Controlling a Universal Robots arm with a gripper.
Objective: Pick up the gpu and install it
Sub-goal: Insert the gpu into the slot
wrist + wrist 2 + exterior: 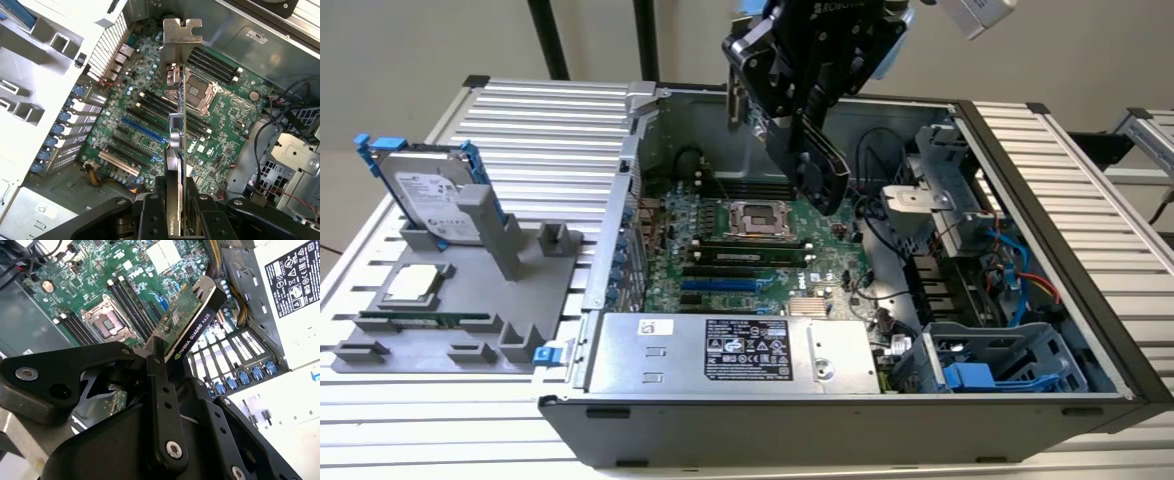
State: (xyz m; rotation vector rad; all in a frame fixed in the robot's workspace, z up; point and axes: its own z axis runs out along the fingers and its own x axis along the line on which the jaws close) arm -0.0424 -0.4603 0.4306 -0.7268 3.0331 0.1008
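Exterior view: the black two-fingered gripper hangs over the open black-and-silver computer case, fingers clenched on the gpu, a flat green circuit card with a black cooler block. The card hangs tilted in the air above the green motherboard, clear of it. We note a silver power supply box at the case's near end. On the exterior view's left, outside the case, a grey plastic fixture carries a silver hard drive in a blue frame, standing upright. Second wrist view: the black fingers clamp one end of the gpu. Its green face and black cooler edge both show, and the card reaches out over the motherboard, near the square metal processor socket. First wrist view: we see the gpu edge-on, its silver metal bracket at the end away from the gripper. The card lies over the motherboard, with the long blue expansion slot just beside its line. From here we cannot tell how far it stands off the board.
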